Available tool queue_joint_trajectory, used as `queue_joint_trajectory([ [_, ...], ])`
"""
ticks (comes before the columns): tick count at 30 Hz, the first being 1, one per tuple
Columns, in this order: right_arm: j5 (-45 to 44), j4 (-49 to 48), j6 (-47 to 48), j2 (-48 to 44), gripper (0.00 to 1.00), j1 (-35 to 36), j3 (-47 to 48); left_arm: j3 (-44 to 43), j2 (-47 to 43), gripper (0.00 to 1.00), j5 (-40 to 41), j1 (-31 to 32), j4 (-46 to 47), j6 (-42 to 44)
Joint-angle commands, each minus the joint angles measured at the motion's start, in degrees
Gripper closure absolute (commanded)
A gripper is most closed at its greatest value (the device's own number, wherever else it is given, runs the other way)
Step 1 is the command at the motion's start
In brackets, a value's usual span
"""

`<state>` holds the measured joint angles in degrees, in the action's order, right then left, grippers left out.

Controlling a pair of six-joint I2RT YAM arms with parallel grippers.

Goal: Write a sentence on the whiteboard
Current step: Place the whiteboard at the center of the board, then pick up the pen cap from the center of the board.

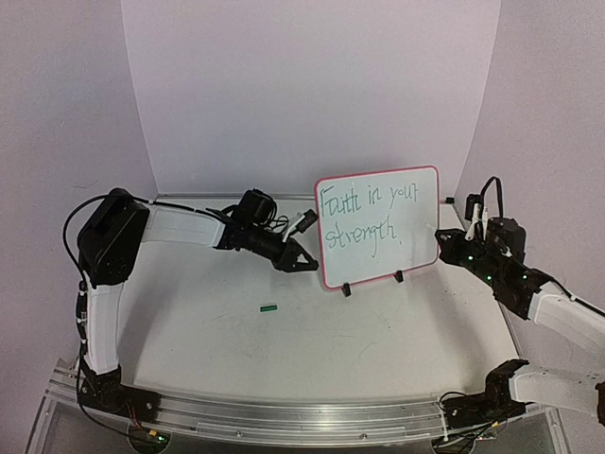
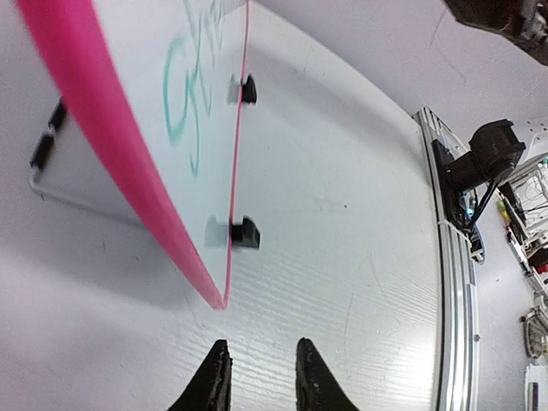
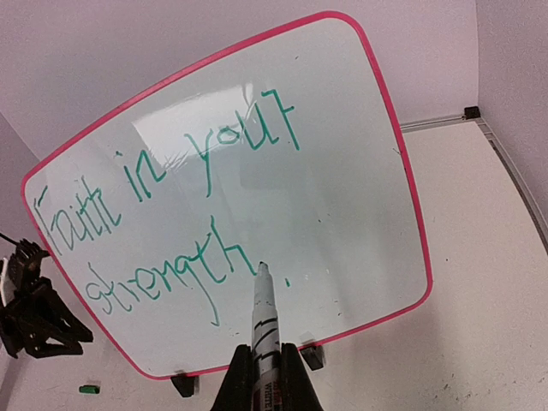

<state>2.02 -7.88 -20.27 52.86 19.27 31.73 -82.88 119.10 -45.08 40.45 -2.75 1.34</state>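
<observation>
The whiteboard (image 1: 408,248), with a red-pink rim, stands upright on two black feet at the back middle of the table. The sentence (image 1: 364,216) in green reads "Faith in your strength" in two lines, also clear in the right wrist view (image 3: 248,137). My right gripper (image 3: 264,377) is shut on a white marker (image 3: 265,330), whose tip points at the whiteboard (image 3: 342,205) just past "strength". My left gripper (image 1: 307,265) is open and empty, just off the board's lower left corner (image 2: 111,128), apart from it.
A small green marker cap (image 1: 269,307) lies on the table in front of the left gripper. An aluminium rail (image 1: 284,411) runs along the near edge. The curved back wall stands close behind the board.
</observation>
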Motion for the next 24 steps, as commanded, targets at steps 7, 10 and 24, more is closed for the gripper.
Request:
queue_joint_trajectory([
  [7, 0.5, -1.5, 1.3, -0.7, 1.00, -0.2, -0.3, 3.2, -0.8, 0.59, 1.2, 0.3, -1.2, -0.7],
  [10, 0.7, -1.8, 1.3, -0.7, 1.00, -0.1, -0.4, 4.1, -1.4, 0.52, 1.8, 0.1, -0.2, -0.8],
  [24, 9.0, -0.5, 3.1, -0.2, 1.00, -0.1, 1.2, 15.2, -11.6, 0.37, 16.7, -1.7, 15.0, -5.9],
])
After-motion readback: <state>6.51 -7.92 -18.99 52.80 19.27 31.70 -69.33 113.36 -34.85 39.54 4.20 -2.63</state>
